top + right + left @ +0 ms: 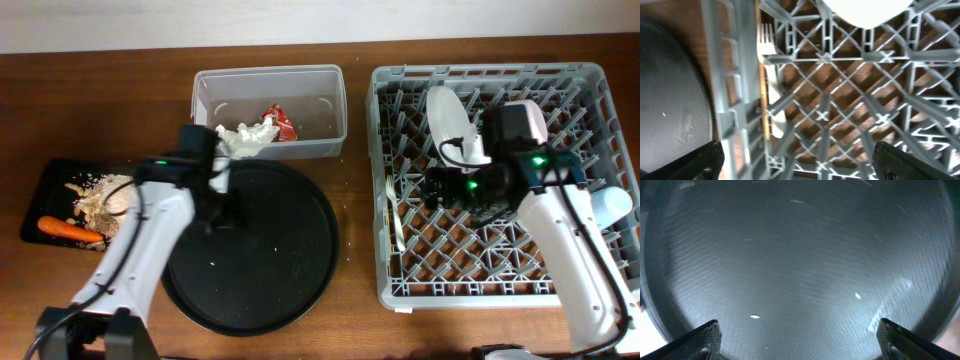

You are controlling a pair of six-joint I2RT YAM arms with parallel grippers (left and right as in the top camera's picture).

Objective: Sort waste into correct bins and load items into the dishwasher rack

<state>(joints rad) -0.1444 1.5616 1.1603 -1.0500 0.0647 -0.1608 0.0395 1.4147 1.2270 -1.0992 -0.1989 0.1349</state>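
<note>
The grey dishwasher rack (580, 285) holds a white plate (447, 118) standing on edge, a white fork (397, 222) by its left wall, a pinkish-white bowl (533, 120) and a light blue cup (612, 205) at its right side. My right gripper (432, 190) hangs open and empty over the rack's left part; its wrist view shows the fork (771, 70) and the plate's edge (865, 12). My left gripper (222, 208) is open and empty above the round black tray (270, 270). The clear tub (268, 112) holds white napkins (245, 138) and a red-and-silver wrapper (279, 122). The shallow black tray (40, 195) holds beige scraps (100, 197) and a carrot (68, 229).
The large round black tray fills the left wrist view (800, 255), with a few white crumbs on it. Brown table shows around the rack and along the front. The tub stands just behind the round tray.
</note>
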